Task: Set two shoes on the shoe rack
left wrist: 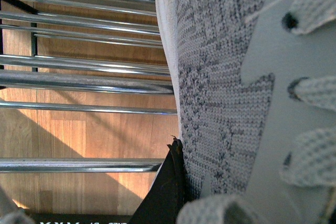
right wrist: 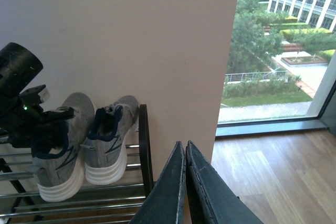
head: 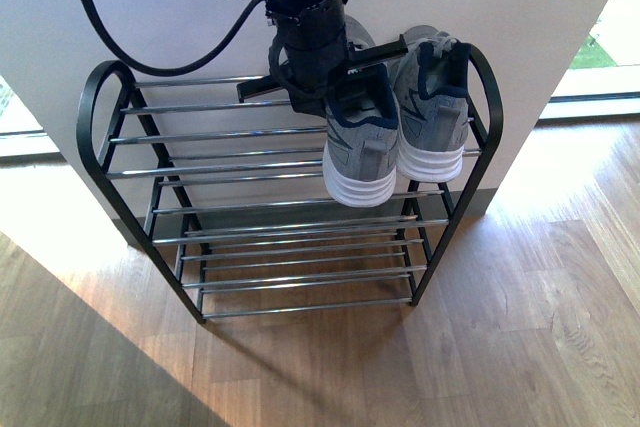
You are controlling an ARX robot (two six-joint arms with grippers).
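While the shoe rack (head: 230, 168) is occupying the centre of the front view against the pale wall (head: 180, 7), both grey sneakers are sitting at the right end of its top tier, with their heels toward the camera. The resting sneaker (head: 435, 112), at the upper right of the frame beside the rack's black side loop, is lying on the rods with no gripper on it, so that half of the task is reading as done. The gripped sneaker (head: 362, 142), just to its left, is lying across the same rods, its white heel overhanging the front rod and sitting slightly lower in the frame. The left gripper (head: 345, 82) is hanging from the top centre of the frame and is pinching this sneaker at its collar. In the left wrist view one black finger (left wrist: 167, 195) is pressing against the knit side and the other finger is hidden, so the jaws are judged to be standing nearly together on the fabric. The right gripper (right wrist: 185, 182), low in the centre of its own view, is holding nothing, its jaws fully together and well apart from the rack. Judged from this, only the release, a push of the gripped sneaker further back, level with the other, and the withdrawal of the left gripper are outstanding.
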